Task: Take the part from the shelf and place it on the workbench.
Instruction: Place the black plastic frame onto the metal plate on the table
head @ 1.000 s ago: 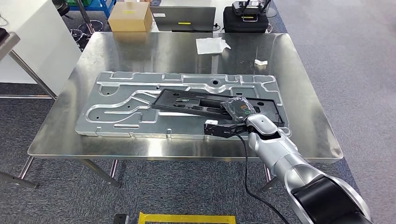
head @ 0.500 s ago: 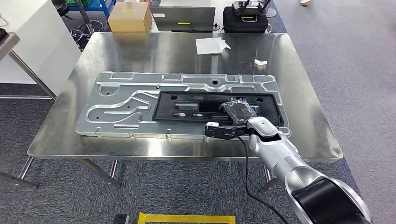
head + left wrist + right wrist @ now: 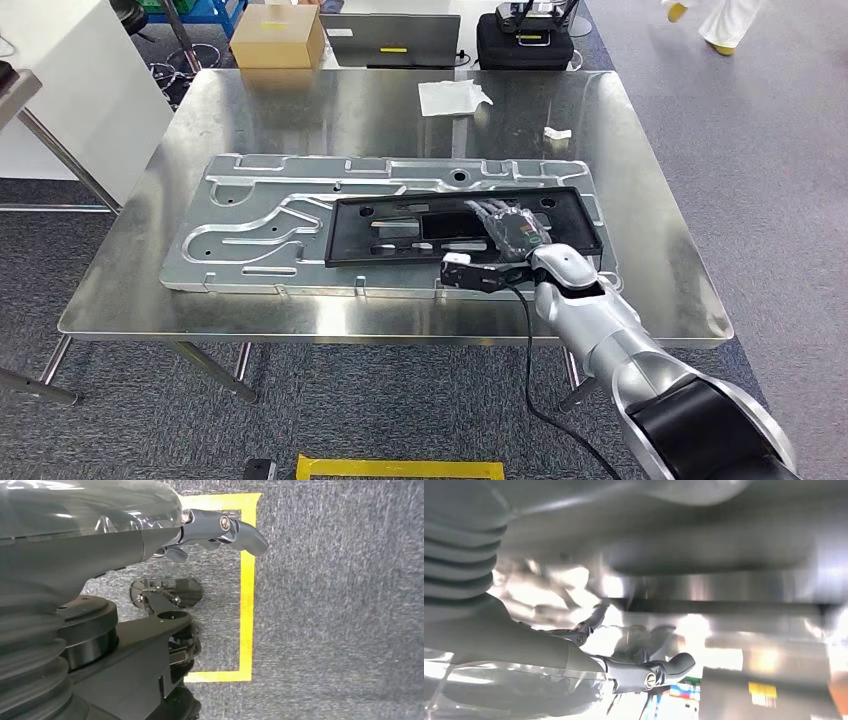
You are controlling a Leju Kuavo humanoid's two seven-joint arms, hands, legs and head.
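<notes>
A steel table (image 3: pixel 300 110) filled the middle of the head view, standing on grey carpet (image 3: pixel 760 150). On it lay a large machined plate (image 3: pixel 250 230), and the black part (image 3: pixel 400 235) was slightly tilted over the plate's middle and right. The right hand (image 3: pixel 505 230) rested on the part's right end with fingers spread flat, gripping nothing. The left hand (image 3: pixel 220 530) hung over the carpet beside yellow floor tape (image 3: pixel 246 590), fingers loosely apart and holding nothing. At the table's upper edge lay a white paper (image 3: pixel 455 97) and a small white block (image 3: pixel 557 133). Beyond, along the top of the frame, sat a cardboard box (image 3: pixel 278 37), a laptop (image 3: pixel 392 40) and a black case (image 3: pixel 527 42); a person's legs (image 3: pixel 722 22) showed at the upper right.
</notes>
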